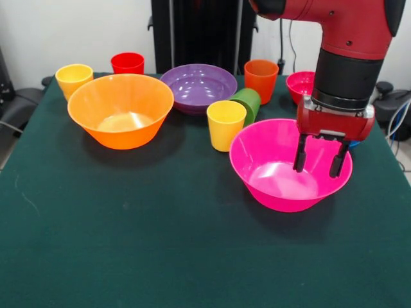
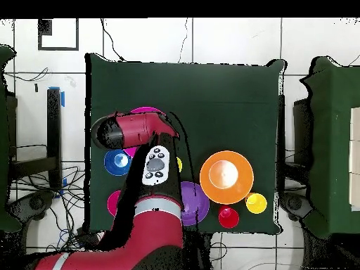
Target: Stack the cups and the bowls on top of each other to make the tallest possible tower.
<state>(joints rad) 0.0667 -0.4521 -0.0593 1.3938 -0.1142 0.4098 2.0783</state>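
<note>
The end effector (image 1: 319, 156) is hanging inside the large hot pink bowl (image 1: 282, 173), its two dark fingers spread apart and gripping nothing, near the bowl's far right wall. The bowl is sitting upright on the green cloth of the desk (image 1: 128, 244), glossy, round and deep. Just beside it on its left, a yellow cup (image 1: 225, 124) is standing with a green cup (image 1: 247, 101) lying tipped against it. The large orange bowl (image 1: 121, 109) is resting well apart. From overhead the arm is covering most of the pink bowl.
</note>
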